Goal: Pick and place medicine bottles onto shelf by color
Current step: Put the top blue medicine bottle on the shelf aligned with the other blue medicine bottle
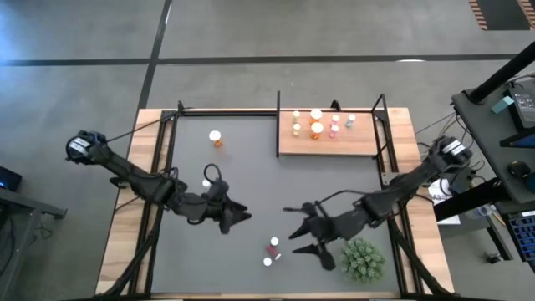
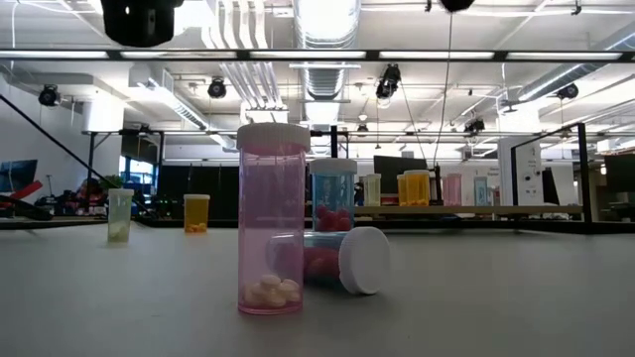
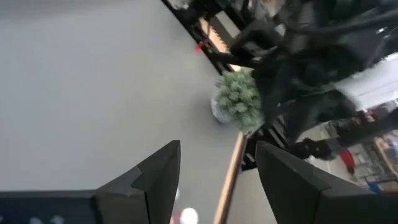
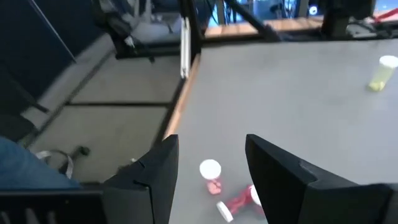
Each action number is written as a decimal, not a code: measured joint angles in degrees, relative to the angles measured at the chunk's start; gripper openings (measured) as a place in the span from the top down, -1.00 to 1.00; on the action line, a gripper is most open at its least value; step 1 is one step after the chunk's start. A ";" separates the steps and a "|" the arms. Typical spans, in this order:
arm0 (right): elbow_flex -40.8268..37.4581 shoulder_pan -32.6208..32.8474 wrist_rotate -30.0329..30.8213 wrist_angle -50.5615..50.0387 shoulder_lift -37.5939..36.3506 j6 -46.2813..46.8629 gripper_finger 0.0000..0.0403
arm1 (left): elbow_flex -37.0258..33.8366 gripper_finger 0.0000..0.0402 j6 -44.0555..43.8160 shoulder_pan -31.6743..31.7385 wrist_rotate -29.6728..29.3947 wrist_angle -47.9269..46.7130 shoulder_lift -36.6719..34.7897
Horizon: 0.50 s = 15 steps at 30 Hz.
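An upright pink bottle (image 2: 272,218) with pale pills partly hides a tipped one (image 2: 332,260) on the mat's near side; shelf (image 1: 328,142) bottles (image 1: 317,129) blur together. Left gripper (image 3: 217,163) and right gripper (image 4: 208,152) hover parted, empty.

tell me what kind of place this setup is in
Most likely a robotics lab in an open industrial-style workspace. The low view shows exposed ceiling ducts and strip lights, with monitors in the background. From above, the table stands on a bare concrete floor beside an equipment rack.
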 joint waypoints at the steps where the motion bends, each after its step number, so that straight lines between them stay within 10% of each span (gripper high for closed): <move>1: 0.82 -0.02 0.01 -0.03 1.79 -0.42 0.12 | -0.13 0.04 0.00 -0.34 0.04 0.38 0.13; 8: 9.86 -1.76 -0.64 -2.87 10.45 5.99 0.12 | -0.45 0.04 -0.06 -3.06 1.06 0.32 -0.27; 15: 24.78 -5.79 -0.26 -29.77 15.12 8.46 0.12 | -0.54 0.04 -0.08 -7.13 1.90 0.36 -0.56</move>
